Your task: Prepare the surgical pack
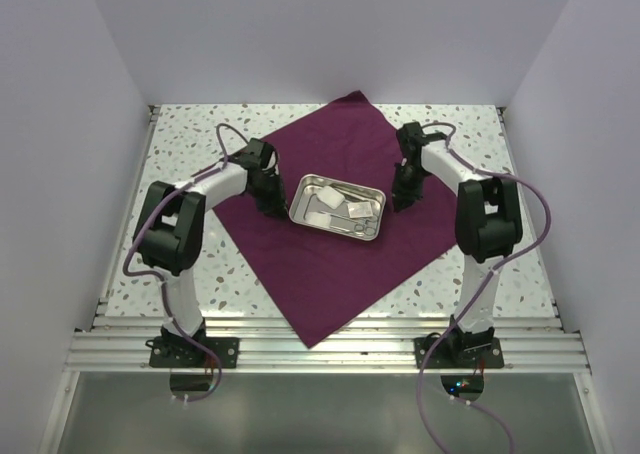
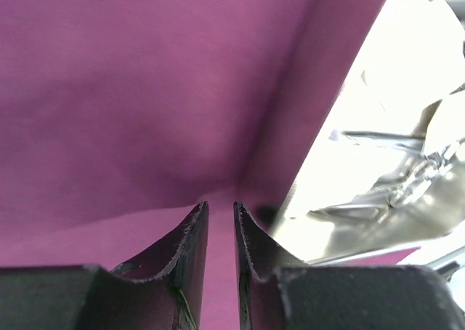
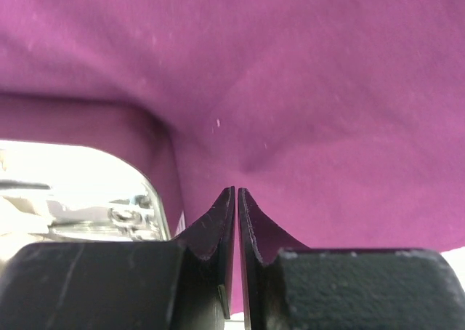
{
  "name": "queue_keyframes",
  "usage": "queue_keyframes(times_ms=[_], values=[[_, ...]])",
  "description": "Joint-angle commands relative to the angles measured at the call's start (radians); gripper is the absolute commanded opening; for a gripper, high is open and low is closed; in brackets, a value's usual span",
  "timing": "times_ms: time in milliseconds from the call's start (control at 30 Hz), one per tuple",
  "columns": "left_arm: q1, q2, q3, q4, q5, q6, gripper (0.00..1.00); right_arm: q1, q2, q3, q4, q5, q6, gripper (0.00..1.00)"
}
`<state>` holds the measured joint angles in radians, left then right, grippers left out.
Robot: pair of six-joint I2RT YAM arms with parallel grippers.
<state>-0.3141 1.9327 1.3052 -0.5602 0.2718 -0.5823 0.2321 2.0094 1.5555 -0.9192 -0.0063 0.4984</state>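
Note:
The dark purple cloth [image 1: 330, 274] lies spread flat as a diamond on the table. On its middle stands the small steel tray [image 1: 345, 181] with white gauze squares [image 1: 318, 197] and silver instruments [image 1: 363, 210] inside. My left gripper [image 1: 270, 210] is down on the cloth just left of the tray. In the left wrist view its jaws [image 2: 220, 205] stand a narrow slit apart with nothing between them, the tray [image 2: 320, 199] at right. My right gripper [image 1: 402, 202] presses down just right of the tray. Its jaws [image 3: 237, 190] are nearly touching, holding nothing.
The speckled tabletop [image 1: 190, 144] shows around the cloth's corners. White walls close in on the left, back and right. The cloth's near corner hangs over the aluminium rail [image 1: 330, 349] at the front, between the two arm bases.

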Motion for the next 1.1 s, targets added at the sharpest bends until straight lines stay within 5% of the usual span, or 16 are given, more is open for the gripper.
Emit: queue_keyframes(times_ms=[0, 667, 900, 1000, 1033, 1067], values=[[-0.026, -0.006, 0.029, 0.005, 0.033, 0.003, 0.24, -0.001, 0.041, 0.047, 0.039, -0.06, 0.017, 0.09], [-0.039, -0.08, -0.073, 0.02, -0.026, -0.016, 0.25, 0.006, 0.177, 0.314, -0.064, -0.094, -0.014, 0.1], [0.023, -0.152, -0.049, -0.035, -0.121, 0.038, 0.49, -0.094, -0.029, 0.235, -0.138, 0.058, -0.102, 0.18], [0.035, -0.175, -0.008, -0.078, -0.166, 0.071, 0.53, -0.096, -0.132, 0.209, -0.2, 0.1, -0.147, 0.42], [0.035, -0.187, -0.006, -0.086, -0.172, 0.079, 0.54, -0.096, -0.156, 0.186, -0.234, 0.057, -0.149, 0.67], [0.035, -0.216, -0.007, -0.086, -0.178, 0.091, 0.54, -0.097, -0.2, 0.163, -0.237, 0.01, -0.152, 0.76]])
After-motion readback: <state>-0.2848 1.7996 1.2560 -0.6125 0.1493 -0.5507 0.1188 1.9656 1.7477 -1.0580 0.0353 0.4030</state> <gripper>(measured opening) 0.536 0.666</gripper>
